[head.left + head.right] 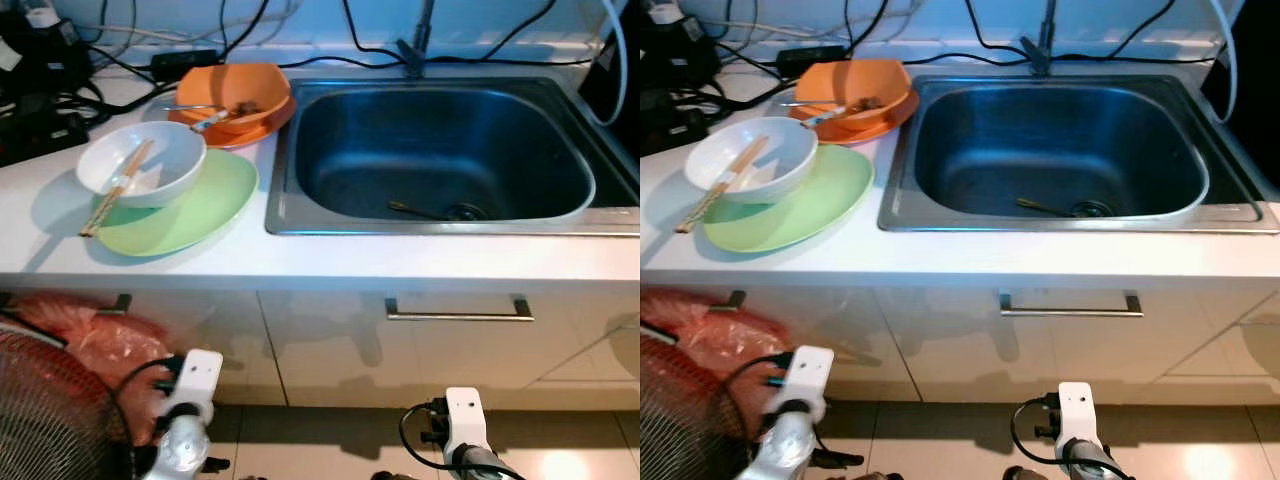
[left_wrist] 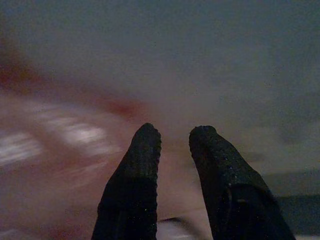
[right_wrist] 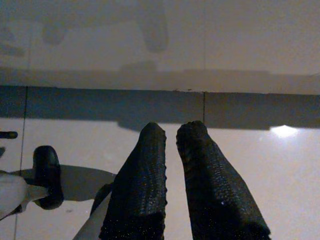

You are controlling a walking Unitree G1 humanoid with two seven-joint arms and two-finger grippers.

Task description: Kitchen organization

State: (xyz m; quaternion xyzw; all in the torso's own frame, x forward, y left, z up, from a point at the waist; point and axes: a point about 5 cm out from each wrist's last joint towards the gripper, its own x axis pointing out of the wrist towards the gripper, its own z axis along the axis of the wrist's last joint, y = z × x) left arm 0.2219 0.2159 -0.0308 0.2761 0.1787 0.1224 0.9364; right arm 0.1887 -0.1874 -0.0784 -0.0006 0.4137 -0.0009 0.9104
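Toward the left end of the white bench (image 1: 330, 262) a white bowl (image 1: 142, 163) holding chopsticks (image 1: 117, 187) sits on a green plate (image 1: 190, 212). Behind them, an orange bowl (image 1: 233, 92) with a utensil rests on an orange plate, just beside the steel sink (image 1: 450, 150), where a dark utensil (image 1: 420, 211) lies near the drain. Cables run along the back edge. Both arms hang low before the cabinet doors; the left gripper (image 2: 174, 137) has its fingers slightly parted around nothing, the right gripper (image 3: 171, 132) nearly pressed together, empty, over floor tiles.
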